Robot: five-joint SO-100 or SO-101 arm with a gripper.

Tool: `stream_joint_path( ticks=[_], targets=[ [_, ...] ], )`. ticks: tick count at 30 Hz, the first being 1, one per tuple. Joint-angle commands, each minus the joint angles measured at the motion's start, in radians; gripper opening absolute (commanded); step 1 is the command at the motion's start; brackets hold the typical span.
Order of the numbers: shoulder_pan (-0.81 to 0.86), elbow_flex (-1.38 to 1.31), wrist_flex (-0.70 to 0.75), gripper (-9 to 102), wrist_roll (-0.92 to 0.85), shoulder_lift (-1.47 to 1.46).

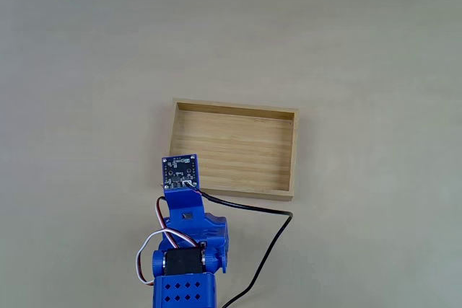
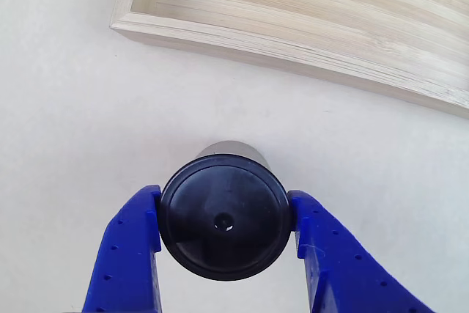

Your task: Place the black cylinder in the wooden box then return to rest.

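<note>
Both tool fingers against the black cylinder; wooden box beyond

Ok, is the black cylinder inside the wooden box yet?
No, the black cylinder sits between the blue fingers over the bare table, short of the wooden box.

No readable text or label appears; markings on the circuit board are too small.

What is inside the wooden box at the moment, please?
Only bare wood grain shows inside the wooden box. Its near-left corner is covered by the circuit board. The black cylinder sits outside, between the tool's fingers.
</note>
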Motion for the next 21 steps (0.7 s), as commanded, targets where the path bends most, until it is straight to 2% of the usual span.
stream_joint_path(
  ticks=[1,11,21],
  targets=[
    [0.021,-0.015,-0.020,21,0.017,-0.015],
    [0.015,-0.091,0.121,21,0.000,-0.121],
    [0.006,-0.253,0.216,20,-0.061,-0.106]
  ],
)
